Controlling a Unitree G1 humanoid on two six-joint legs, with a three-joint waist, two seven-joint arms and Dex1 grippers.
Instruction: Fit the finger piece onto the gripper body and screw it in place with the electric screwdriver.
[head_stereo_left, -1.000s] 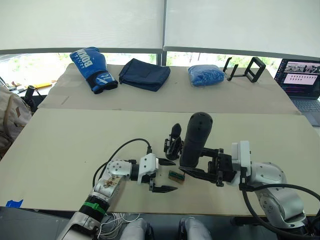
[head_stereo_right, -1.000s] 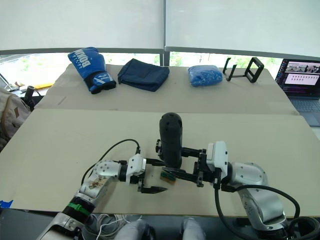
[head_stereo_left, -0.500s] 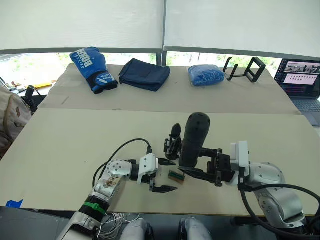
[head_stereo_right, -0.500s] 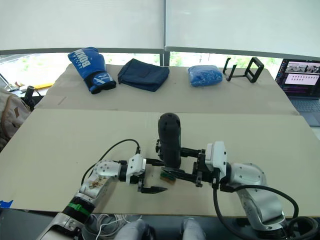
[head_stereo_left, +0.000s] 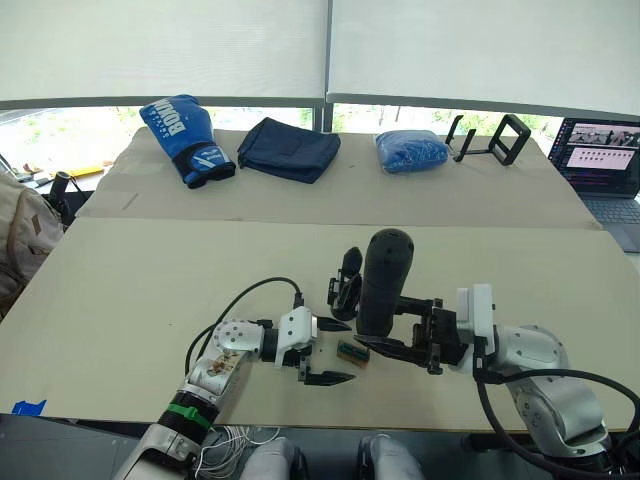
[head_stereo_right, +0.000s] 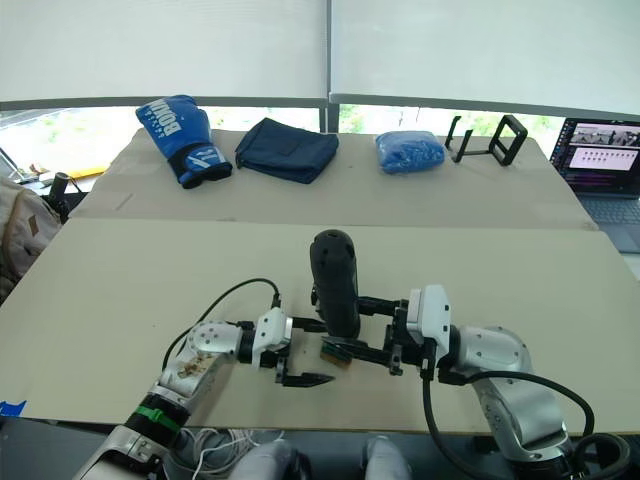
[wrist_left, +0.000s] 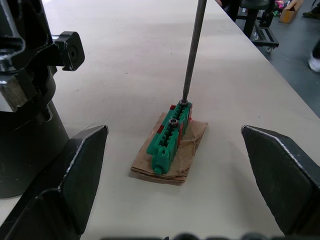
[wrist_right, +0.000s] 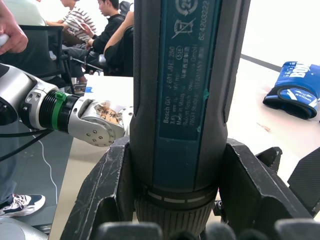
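head views: the right gripper (head_stereo_left: 385, 328), its two black fingers pressed against the thick dark grey-black cylindrical electric screwdriver (head_stereo_left: 382, 280), holds that tool upright above the beige table (head_stereo_left: 150, 290). the small black gripper body (head_stereo_left: 347, 283) with its upright pointed finger stands just beside the screwdriver, on the side toward the robot's left. the left gripper (head_stereo_left: 326, 350), fingers spread and holding nothing, lies low on the table near the screwdriver's base, with a small green-and-brown block (head_stereo_left: 351, 351) between its fingertips and the right gripper.

left wrist view: the screwdriver's thin metal bit (wrist_left: 192, 47) comes down onto one end of the green block (wrist_left: 171, 136), which rests on a scrap of brown paper (wrist_left: 192, 145). the gripper body's rounded base (wrist_left: 25, 130) stands near the block. the left fingers (wrist_left: 75, 170) are wide apart, either side of the block, not touching it.

right wrist view: the screwdriver barrel, with its blue label (wrist_right: 187, 75), sits clamped between the right fingers (wrist_right: 107, 185).
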